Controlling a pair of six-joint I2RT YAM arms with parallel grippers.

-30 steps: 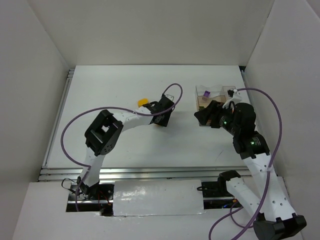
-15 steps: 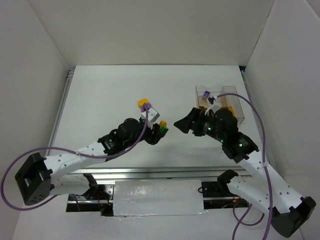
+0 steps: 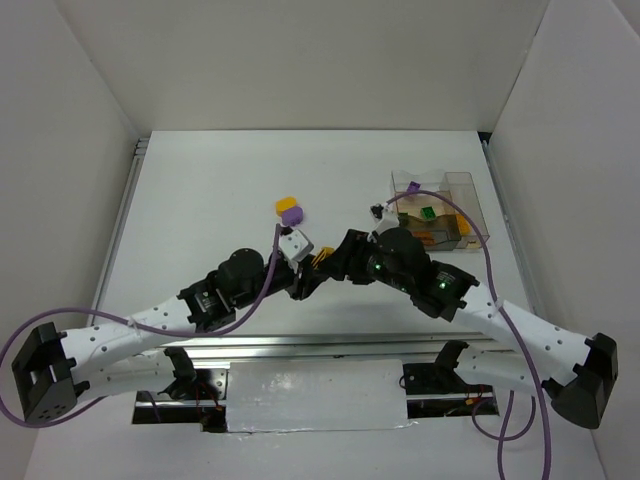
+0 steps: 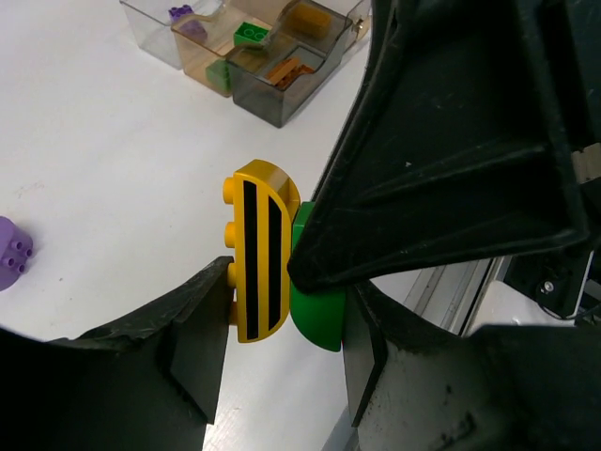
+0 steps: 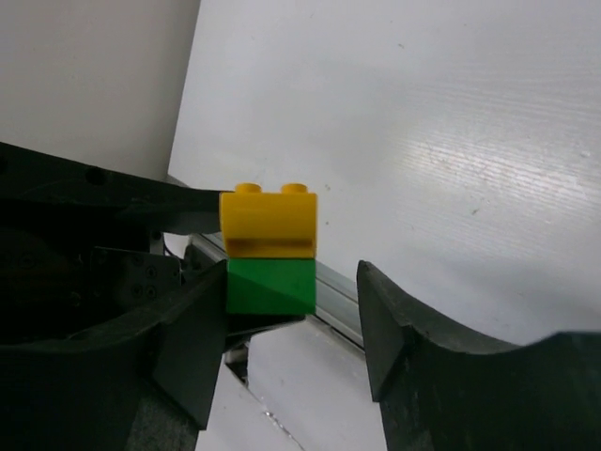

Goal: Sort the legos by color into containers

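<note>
Colours: yellow brick (image 4: pixel 255 254) w/ black stripes; green brick (image 4: pixel 315 315); purple brick (image 4: pixel 11 254); clear box (image 4: pixel 268 101), brownish tint at btm; table (image 4: pixel 94 141) white.

From my remote station I see a plain white table (image 3: pixel 200 200), matte and faintly ribbed in the right wrist view. It sits inside a white enclosure: a back wall (image 3: pixel 300 60), a left wall (image 3: pixel 50 200) and a right wall (image 3: pixel 580 150), all blank. A slotted aluminium rail (image 3: pixel 115 240) runs along the table's left edge, and a wider set of aluminium rails (image 3: pixel 330 345) borders its near edge. Just in front of those rails lies a glossy white panel (image 3: pixel 315 395), which catches some glare.
</note>
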